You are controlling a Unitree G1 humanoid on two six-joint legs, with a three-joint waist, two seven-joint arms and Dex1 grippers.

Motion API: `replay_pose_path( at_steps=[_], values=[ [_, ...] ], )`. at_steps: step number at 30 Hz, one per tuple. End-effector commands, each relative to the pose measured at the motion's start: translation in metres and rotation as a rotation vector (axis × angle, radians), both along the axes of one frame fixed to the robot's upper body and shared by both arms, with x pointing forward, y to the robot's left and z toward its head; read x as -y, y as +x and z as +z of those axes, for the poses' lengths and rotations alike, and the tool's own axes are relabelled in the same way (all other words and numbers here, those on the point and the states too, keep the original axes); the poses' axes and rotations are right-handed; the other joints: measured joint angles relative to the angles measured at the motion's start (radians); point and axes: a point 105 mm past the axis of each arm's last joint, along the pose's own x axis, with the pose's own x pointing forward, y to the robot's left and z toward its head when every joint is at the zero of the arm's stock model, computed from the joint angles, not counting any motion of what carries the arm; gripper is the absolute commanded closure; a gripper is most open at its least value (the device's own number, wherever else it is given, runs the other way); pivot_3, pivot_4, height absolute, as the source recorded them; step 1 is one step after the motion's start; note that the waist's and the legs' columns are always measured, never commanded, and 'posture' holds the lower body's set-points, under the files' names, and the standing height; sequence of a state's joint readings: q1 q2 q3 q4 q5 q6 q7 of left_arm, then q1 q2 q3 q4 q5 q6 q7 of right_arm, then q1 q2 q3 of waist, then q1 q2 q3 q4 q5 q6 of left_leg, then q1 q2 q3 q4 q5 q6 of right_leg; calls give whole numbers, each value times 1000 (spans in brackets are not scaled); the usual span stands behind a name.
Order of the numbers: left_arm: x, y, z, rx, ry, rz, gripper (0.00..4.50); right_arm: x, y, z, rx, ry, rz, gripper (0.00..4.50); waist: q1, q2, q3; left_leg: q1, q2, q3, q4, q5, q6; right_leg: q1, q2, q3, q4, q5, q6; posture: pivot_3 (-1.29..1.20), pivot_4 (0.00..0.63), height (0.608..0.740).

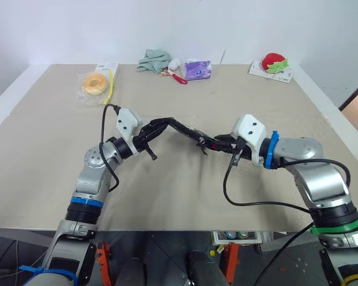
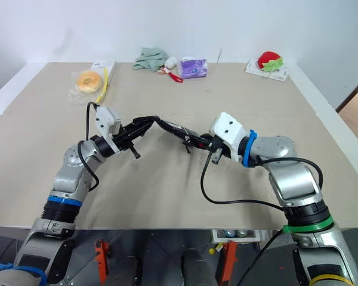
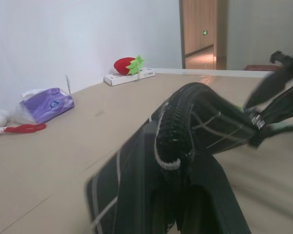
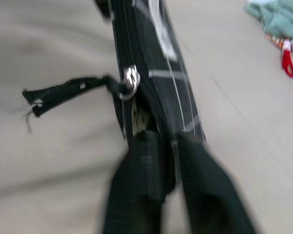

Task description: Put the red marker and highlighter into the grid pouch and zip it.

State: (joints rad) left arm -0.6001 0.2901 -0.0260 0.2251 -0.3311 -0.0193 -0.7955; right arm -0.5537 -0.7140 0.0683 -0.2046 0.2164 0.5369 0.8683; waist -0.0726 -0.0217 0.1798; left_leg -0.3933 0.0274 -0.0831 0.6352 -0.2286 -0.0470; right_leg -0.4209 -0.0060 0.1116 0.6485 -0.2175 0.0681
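Grid pouch suspended above the table between both grippers.

The table (image 1: pixel 185 196) carries a row of loose items along its far edge, well apart from the work. The grid pouch (image 1: pixel 178 128) hangs clear of the surface, sagging between the arms. The left gripper (image 1: pixel 148 134) is clamped tight on one end. The right gripper (image 1: pixel 222 145) meets the other end, its fingers (image 4: pixel 136 195) slightly parted astride the edge beside the zipper pull (image 4: pixel 63 90); a firm hold cannot be confirmed. Marker and highlighter cannot be made out.

a wide beige table (image 1: pixel 185 196) stands against white walls (image 1: pixel 227 24); an open wooden doorway (image 3: pixel 199 29) shows behind.
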Motion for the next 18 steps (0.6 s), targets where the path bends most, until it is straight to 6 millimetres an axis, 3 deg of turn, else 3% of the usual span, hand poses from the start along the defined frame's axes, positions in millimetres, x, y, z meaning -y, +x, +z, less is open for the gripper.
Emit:
replay_pose_path(
  at_steps=[1,2,5,9,18],
  values=[
    [-3,-2,13,48,-14,8,4500,23,-1,37,82,123,-104,1443,1,0,0,0,0,0,0,0,0,0,0,0,0,0,0,0,150,739],
    [-4,-2,12,45,-17,12,4500,34,2,39,85,138,-168,979,1,0,0,0,0,0,0,0,0,0,0,0,0,0,0,0,150,739],
    [-4,-1,10,32,-17,21,4500,73,16,35,100,135,-432,979,2,0,0,0,0,0,0,0,0,0,0,0,0,0,0,0,150,739],
    [-7,2,8,6,-35,38,4500,105,20,22,65,209,-719,979,1,0,0,0,0,0,0,0,0,0,0,0,0,0,0,0,150,739],
    [-3,0,4,-22,-46,25,4500,114,8,-38,-103,254,-1015,979,0,0,0,0,0,0,-1,0,0,0,0,0,0,0,0,0,150,739]
  ],
)
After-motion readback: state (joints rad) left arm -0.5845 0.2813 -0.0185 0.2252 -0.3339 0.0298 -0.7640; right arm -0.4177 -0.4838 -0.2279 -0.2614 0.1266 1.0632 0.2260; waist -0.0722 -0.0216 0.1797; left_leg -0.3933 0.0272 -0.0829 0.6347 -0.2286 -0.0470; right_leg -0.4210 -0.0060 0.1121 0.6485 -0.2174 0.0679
